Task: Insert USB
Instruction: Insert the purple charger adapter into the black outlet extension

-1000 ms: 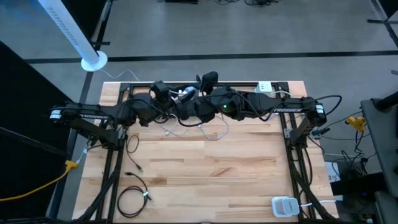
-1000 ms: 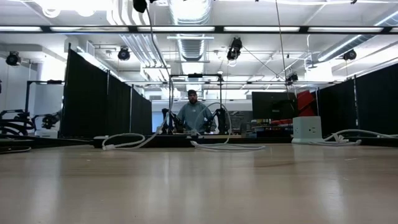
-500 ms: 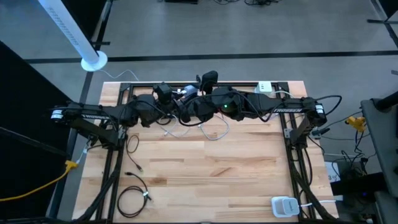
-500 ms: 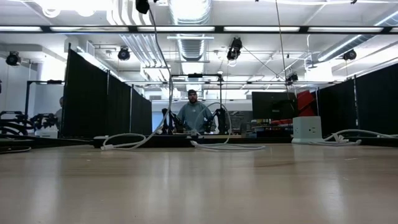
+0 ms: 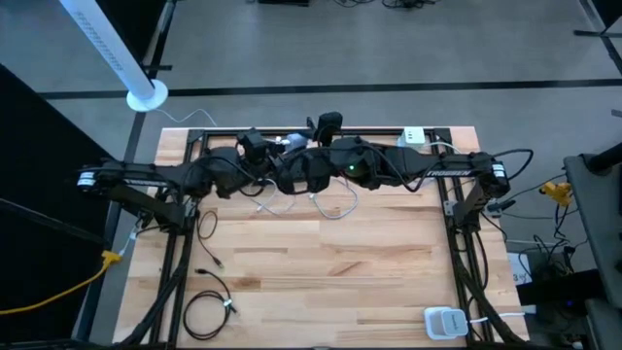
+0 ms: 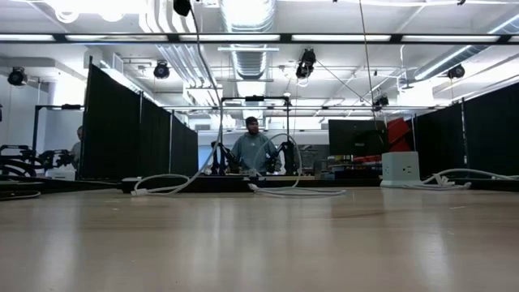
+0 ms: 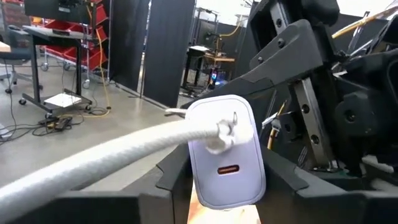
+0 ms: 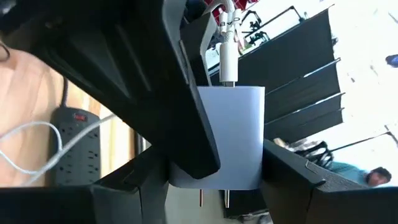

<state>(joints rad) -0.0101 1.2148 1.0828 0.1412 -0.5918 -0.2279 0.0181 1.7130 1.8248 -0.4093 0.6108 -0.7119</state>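
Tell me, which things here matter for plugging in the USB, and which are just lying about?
In use: white charger held in the right tool; white cable; left tool facing it, both at the table's back.
Lying about: black cable coil; power strip; white box.

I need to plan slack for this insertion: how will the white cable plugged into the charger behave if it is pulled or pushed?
The white cable is probably floppy: in the left wrist view it sags away from the white charger in a curve. On the wooden table it lies in loose loops, so pushing would likely bend it. Its plug looks stiffer.
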